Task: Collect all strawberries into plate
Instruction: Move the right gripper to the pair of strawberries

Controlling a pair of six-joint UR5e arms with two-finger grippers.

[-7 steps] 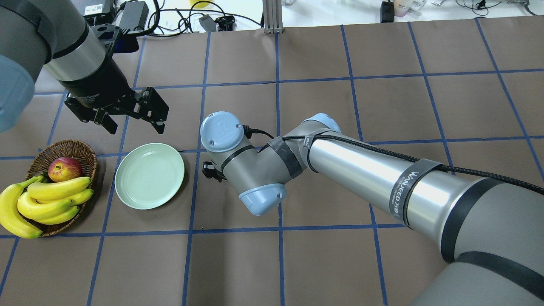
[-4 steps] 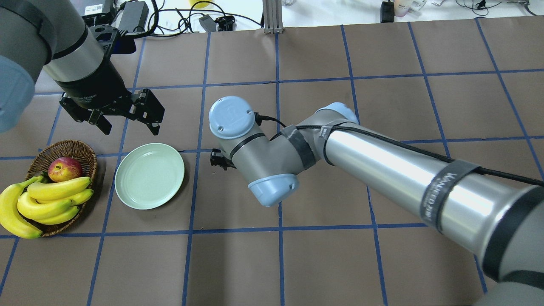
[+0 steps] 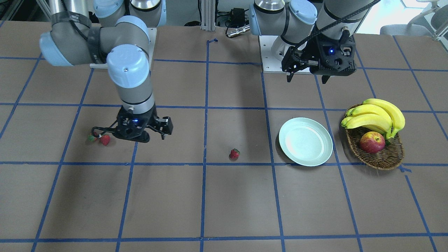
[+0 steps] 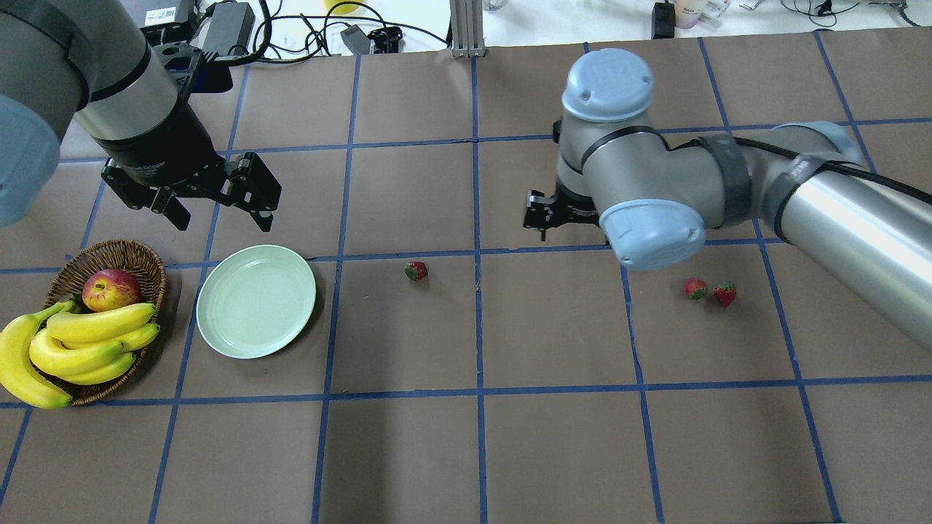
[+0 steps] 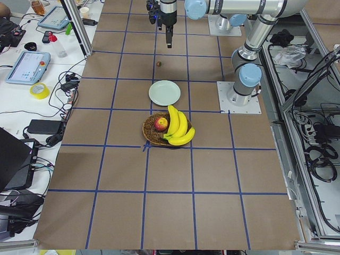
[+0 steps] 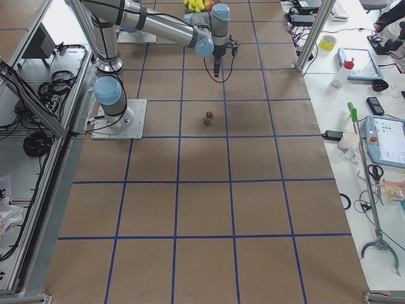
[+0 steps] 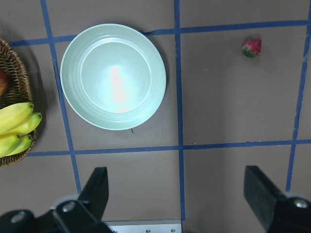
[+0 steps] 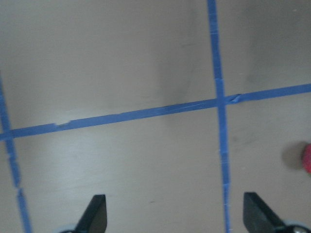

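Three strawberries lie on the table: one (image 4: 416,271) right of the plate, and a pair (image 4: 695,288) (image 4: 725,293) further right. The pale green plate (image 4: 256,301) is empty; it also shows in the left wrist view (image 7: 113,76) with the near strawberry (image 7: 251,47). My left gripper (image 4: 222,218) is open and empty, hovering just behind the plate. My right gripper (image 3: 131,134) is open and empty above the table, close beside the pair (image 3: 105,139). In the right wrist view its fingers (image 8: 95,213) frame bare table, with a red edge at the far right.
A wicker basket (image 4: 116,247) with bananas (image 4: 73,349) and an apple (image 4: 111,289) stands left of the plate. Cables and power bricks (image 4: 226,25) lie beyond the table's far edge. The right arm's elbow (image 4: 644,233) hangs over the right half.
My right arm has swung from beside the plate to the table's right half, uncovering the strawberries. My left gripper has barely moved.
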